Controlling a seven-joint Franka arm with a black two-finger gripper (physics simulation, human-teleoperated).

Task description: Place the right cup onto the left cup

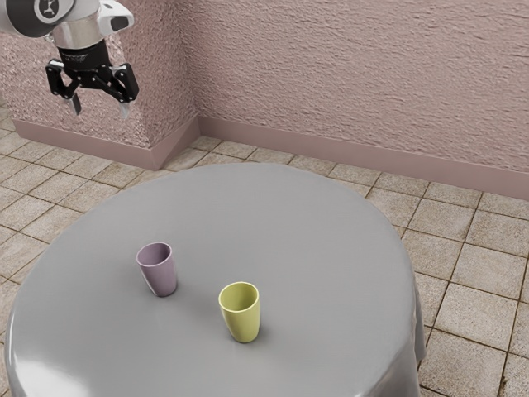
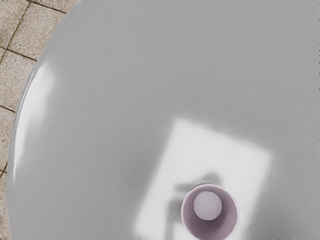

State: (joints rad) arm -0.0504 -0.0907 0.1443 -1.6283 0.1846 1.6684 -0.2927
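In the exterior view, the mauve cup (image 1: 162,274) and the yellow-green cup (image 1: 243,320) stand on the round table (image 1: 273,207), well apart from and lower than the black two-finger gripper (image 1: 100,109). The mauve cup is farther off and toward the exterior view's left; the yellow-green cup is nearer and toward its right, with a gap between them. Both stand upright, mouths up, smooth and plain, narrowing toward the base. The white-and-black arm (image 1: 81,29) comes in at the exterior view's far left, its hand pointing down at a height above the cups. The jaws are spread wide, the two pale tips well apart.

In the wrist view, the mauve cup (image 2: 209,225) is below the hand, its round mouth facing up and its paler inner base visible. Beside it, a bright reflection with a dark, blurred shape lies on the grey tabletop. The hand's camera looks steeply down.
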